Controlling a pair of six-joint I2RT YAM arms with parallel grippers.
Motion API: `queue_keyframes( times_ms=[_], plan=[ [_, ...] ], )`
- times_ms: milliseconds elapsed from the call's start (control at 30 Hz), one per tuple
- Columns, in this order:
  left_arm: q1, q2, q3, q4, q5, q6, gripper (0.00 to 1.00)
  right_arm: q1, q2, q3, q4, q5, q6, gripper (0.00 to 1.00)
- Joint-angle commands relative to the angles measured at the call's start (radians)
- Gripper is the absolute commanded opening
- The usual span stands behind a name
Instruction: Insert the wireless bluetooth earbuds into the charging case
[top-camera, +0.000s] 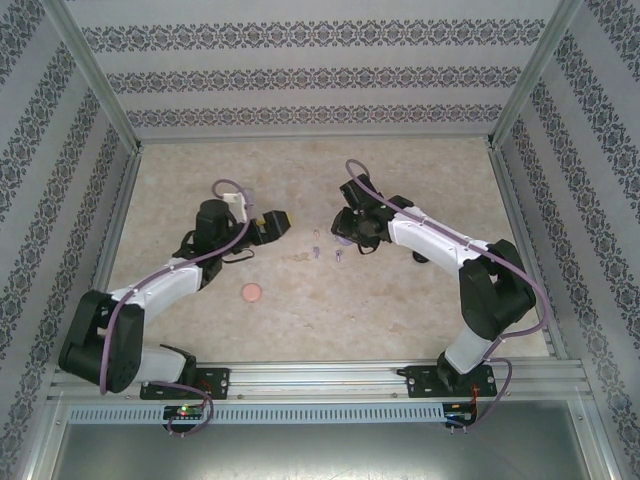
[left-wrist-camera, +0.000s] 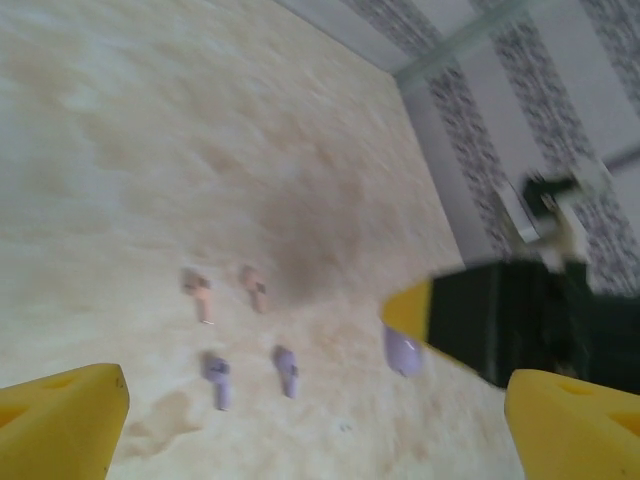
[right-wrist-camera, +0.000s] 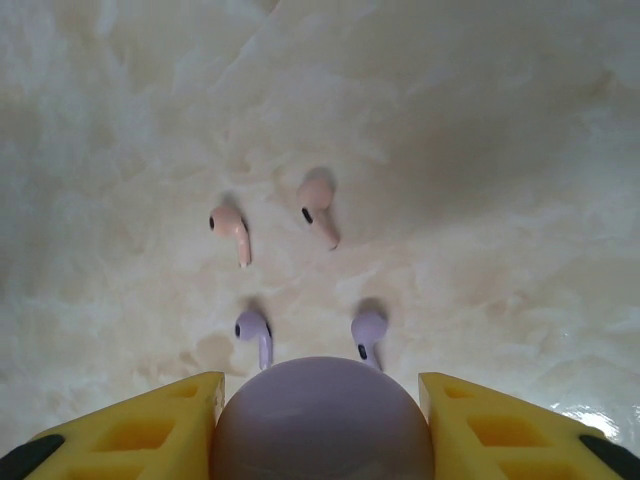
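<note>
Right gripper (right-wrist-camera: 320, 392) clamped on round lavender case (right-wrist-camera: 320, 435), probably the charging case. Just beyond it, purple earbuds (right-wrist-camera: 255, 335) lie loose on worktop (right-wrist-camera: 500, 150); pink earbuds (right-wrist-camera: 232, 230) farther out. Left gripper (left-wrist-camera: 318, 415) spread wide, empty, above the worktop near both pairs.

top: overhead, far, facing down | wrists: low, near | shared: earbuds (right-wrist-camera: 232, 230)
</note>
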Motion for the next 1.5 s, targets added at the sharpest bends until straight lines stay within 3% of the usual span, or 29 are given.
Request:
queue_keyframes(
  times_ms=[0, 233, 433, 633, 1067, 1467],
  plan=[
    [-0.079, 0.074, -0.009, 0.191, 0.063, 0.062, 0.93, -0.012, -0.033, -0.011, 0.092, -0.033, 0.127, 0.34],
    [-0.193, 0.261, -0.021, 0.45, 0.003, 0.016, 0.73, -0.019, -0.032, -0.04, 0.176, -0.036, 0.311, 0.34],
    [-0.223, 0.336, -0.013, 0.577, -0.072, -0.017, 0.63, -0.021, -0.038, -0.064, 0.217, -0.052, 0.404, 0.35],
    [-0.234, 0.395, 0.018, 0.622, -0.081, -0.033, 0.57, -0.023, -0.038, -0.09, 0.28, -0.094, 0.473, 0.35],
    [-0.237, 0.447, 0.058, 0.663, -0.099, -0.046, 0.54, -0.007, -0.052, -0.1, 0.308, -0.118, 0.502, 0.35],
    [-0.237, 0.482, 0.1, 0.671, -0.089, -0.058, 0.38, -0.004, -0.054, -0.114, 0.326, -0.125, 0.509, 0.35]
  ],
)
